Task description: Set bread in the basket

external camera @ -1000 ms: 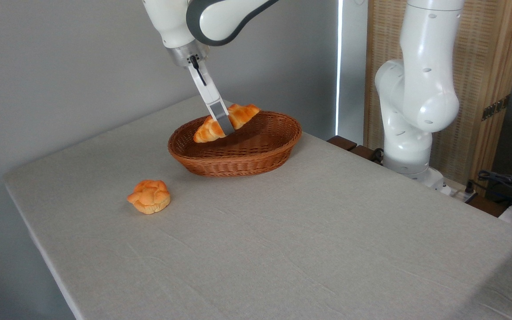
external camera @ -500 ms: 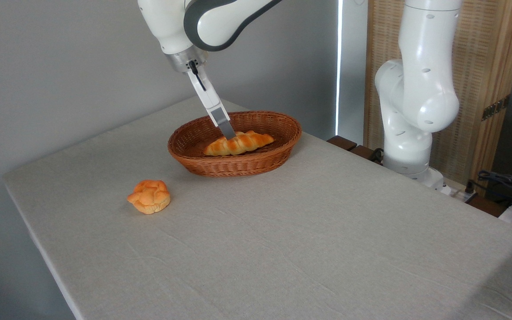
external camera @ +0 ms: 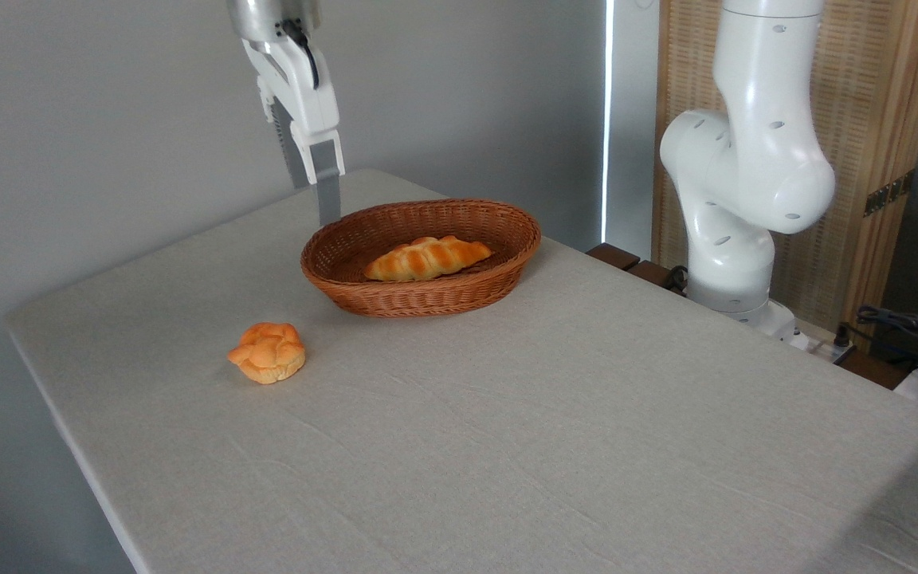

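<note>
The bread (external camera: pixel 427 258) lies inside the basket (external camera: pixel 499 275), resting on the woven floor with its long axis running roughly left to right along the basket's own length, slightly angled so that its right end sits a little farther back. From the jaws the loaf lies down and to the right: the gripper (external camera: pixel 320 191) hangs above the tabletop (external camera: pixel 555 414) just outside the basket's back-left rim, apart from both basket and loaf. Its two fingers point straight down and overlap from this side angle, but they are parted wide; nothing is held between them. With the loaf settled and nothing gripping it, the placement looks complete, and the gripper has already retreated up and away, which the basket rim did not obstruct.

A small round knotted bun (external camera: pixel 267 351) sits alone on the tabletop well to the front left of the basket, near neither the loaf nor the gripper. The surface is a pale grey-beige cloth with faint creases. The arm's white base (external camera: pixel 734 239) stands off the right rear edge, before a slatted wooden screen (external camera: pixel 881 119); a plain grey wall fills the left, and cables lie at far right
</note>
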You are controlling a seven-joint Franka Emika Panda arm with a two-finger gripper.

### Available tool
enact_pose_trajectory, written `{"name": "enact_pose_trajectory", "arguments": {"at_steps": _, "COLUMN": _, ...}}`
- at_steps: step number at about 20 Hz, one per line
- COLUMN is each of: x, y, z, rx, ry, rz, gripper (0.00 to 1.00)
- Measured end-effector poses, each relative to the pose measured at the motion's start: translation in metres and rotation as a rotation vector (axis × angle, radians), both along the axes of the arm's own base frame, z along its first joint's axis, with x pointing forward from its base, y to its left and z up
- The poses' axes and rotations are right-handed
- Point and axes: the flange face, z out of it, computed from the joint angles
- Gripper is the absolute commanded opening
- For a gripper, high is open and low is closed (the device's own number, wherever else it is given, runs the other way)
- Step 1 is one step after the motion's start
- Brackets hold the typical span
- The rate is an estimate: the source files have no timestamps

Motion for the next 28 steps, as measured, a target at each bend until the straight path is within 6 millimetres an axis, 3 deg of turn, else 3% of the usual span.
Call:
{"name": "enact_pose_trajectory", "arguments": {"at_steps": 6, "x": 0.048, "y": 0.067, "z": 0.030, "rx": 0.062, "ry": -0.005, "rz": 0.110, "gripper": 1.00}}
{"name": "enact_pose_trajectory", "arguments": {"at_steps": 11, "x": 0.061, "y": 0.135, "z": 0.050, "rx": 0.080, "ry": -0.024, "rz": 0.230, "gripper": 1.00}}
{"name": "enact_pose_trajectory", "arguments": {"at_steps": 13, "x": 0.062, "y": 0.152, "z": 0.054, "rx": 0.080, "ry": -0.026, "rz": 0.258, "gripper": 1.00}}
{"name": "enact_pose_trajectory", "arguments": {"at_steps": 18, "x": 0.058, "y": 0.136, "z": 0.046, "rx": 0.086, "ry": 0.000, "rz": 0.227, "gripper": 1.00}}
{"name": "enact_pose_trajectory", "arguments": {"at_steps": 24, "x": 0.043, "y": 0.147, "z": 0.042, "rx": 0.090, "ry": 0.007, "rz": 0.198, "gripper": 1.00}}
{"name": "enact_pose_trajectory", "arguments": {"at_steps": 28, "x": 0.044, "y": 0.148, "z": 0.024, "rx": 0.094, "ry": 0.026, "rz": 0.200, "gripper": 1.00}}
